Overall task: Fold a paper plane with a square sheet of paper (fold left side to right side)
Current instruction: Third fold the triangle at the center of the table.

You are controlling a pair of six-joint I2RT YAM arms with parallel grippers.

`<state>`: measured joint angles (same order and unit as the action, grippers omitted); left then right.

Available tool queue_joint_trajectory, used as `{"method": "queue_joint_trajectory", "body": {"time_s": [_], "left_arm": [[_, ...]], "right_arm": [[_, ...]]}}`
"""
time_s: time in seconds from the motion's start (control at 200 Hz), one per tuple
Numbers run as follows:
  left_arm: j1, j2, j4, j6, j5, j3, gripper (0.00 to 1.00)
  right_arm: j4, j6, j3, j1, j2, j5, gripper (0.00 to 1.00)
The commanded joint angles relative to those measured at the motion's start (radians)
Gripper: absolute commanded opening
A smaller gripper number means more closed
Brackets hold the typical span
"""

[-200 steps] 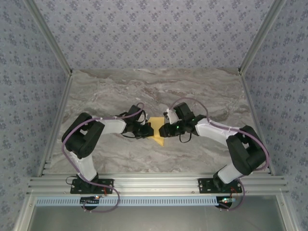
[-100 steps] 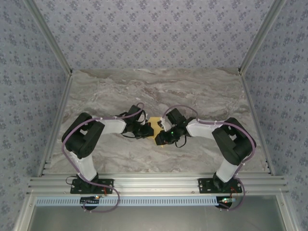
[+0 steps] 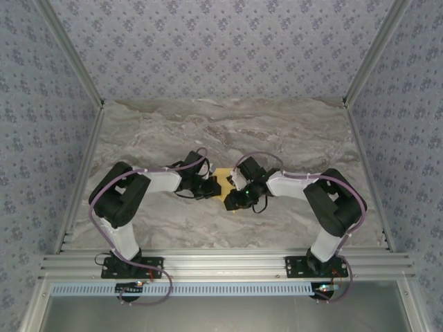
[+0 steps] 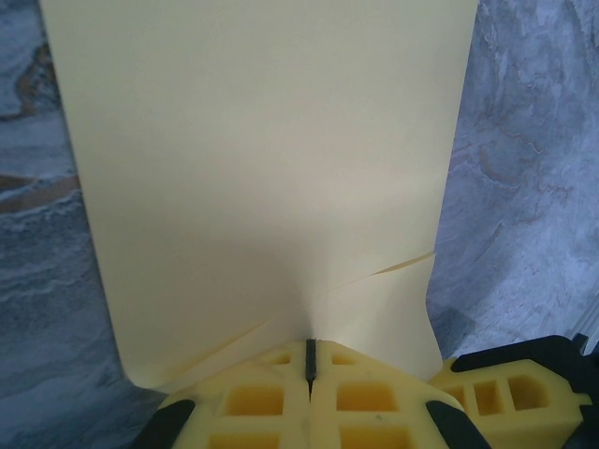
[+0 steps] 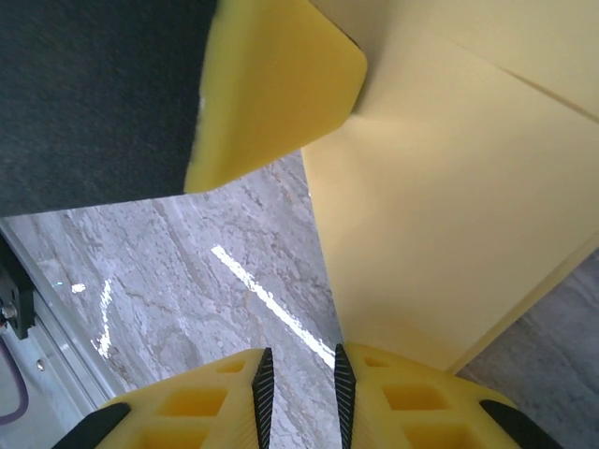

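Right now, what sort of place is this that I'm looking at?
Most likely a robot test cell, not a home: a left arm and a right arm bolted to an aluminium frame rail, a marble-patterned tabletop boxed in by patterned walls, and a yellow sheet of paper between the arms.

Mustard-yellow paper (image 4: 262,168), doubled over with layered edges, is pinched at its near edge by the left gripper (image 4: 310,360) and extends away, its other side just beside the right gripper (image 5: 299,379).
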<state>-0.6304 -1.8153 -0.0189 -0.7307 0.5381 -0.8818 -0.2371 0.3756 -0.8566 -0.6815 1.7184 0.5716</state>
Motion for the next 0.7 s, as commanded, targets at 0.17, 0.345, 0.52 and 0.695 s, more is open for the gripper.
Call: {"method": "queue_joint_trajectory", "body": {"time_s": [0.17, 0.345, 0.52, 0.695], "left_arm": [[-0.005, -0.029, -0.068, 0.022, -0.064, 0.011, 0.03], [-0.003, -0.03, -0.072, 0.024, -0.07, 0.011, 0.03], [-0.002, -0.027, -0.075, 0.026, -0.077, 0.012, 0.03], [-0.002, -0.024, -0.076, 0.024, -0.076, 0.014, 0.02]], "right_arm": [[-0.08, -0.018, -0.01, -0.009, 0.019, -0.03, 0.24], [-0.106, -0.013, 0.023, -0.009, -0.004, -0.026, 0.19], [-0.084, 0.006, 0.075, -0.014, -0.037, 0.043, 0.18], [-0.122, 0.007, 0.102, -0.007, -0.093, 0.047, 0.16]]}}
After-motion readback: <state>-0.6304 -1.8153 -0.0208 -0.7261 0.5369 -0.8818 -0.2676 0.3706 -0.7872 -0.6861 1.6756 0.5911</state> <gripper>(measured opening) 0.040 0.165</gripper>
